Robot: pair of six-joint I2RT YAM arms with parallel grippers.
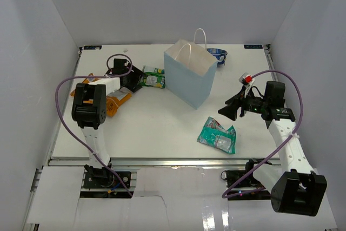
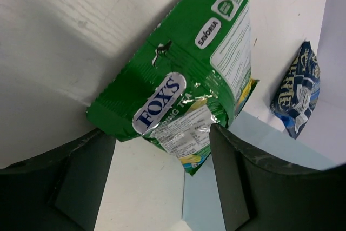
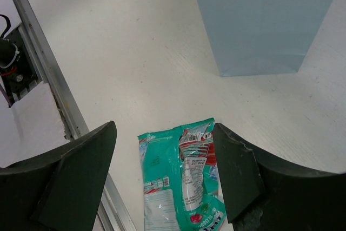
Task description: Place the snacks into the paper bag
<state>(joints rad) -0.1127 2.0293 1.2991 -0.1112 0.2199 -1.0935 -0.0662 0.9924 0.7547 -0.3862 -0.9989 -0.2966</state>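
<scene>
The light-blue paper bag [image 1: 189, 77] stands upright at the table's centre back. A green packet [image 1: 153, 78] lies to its left, and my open left gripper [image 1: 135, 77] is just left of it. In the left wrist view the green packet [image 2: 189, 79] lies ahead of the open, empty left gripper [image 2: 161, 131], its near edge between the fingertips. A teal packet [image 1: 217, 135] lies at the front right. My right gripper [image 1: 230, 109] hovers open above it. In the right wrist view the teal packet [image 3: 181, 182] lies between the tips of the right gripper [image 3: 165, 127]. An orange chip bag [image 1: 116, 102] lies under my left arm.
A blue packet [image 1: 219, 55] lies behind the bag and also shows in the left wrist view [image 2: 297, 93]. A small red fitting sits on my right gripper. The bag's wall [image 3: 265, 20] stands ahead of the right gripper. The table's front rail [image 3: 59, 106] runs on the left.
</scene>
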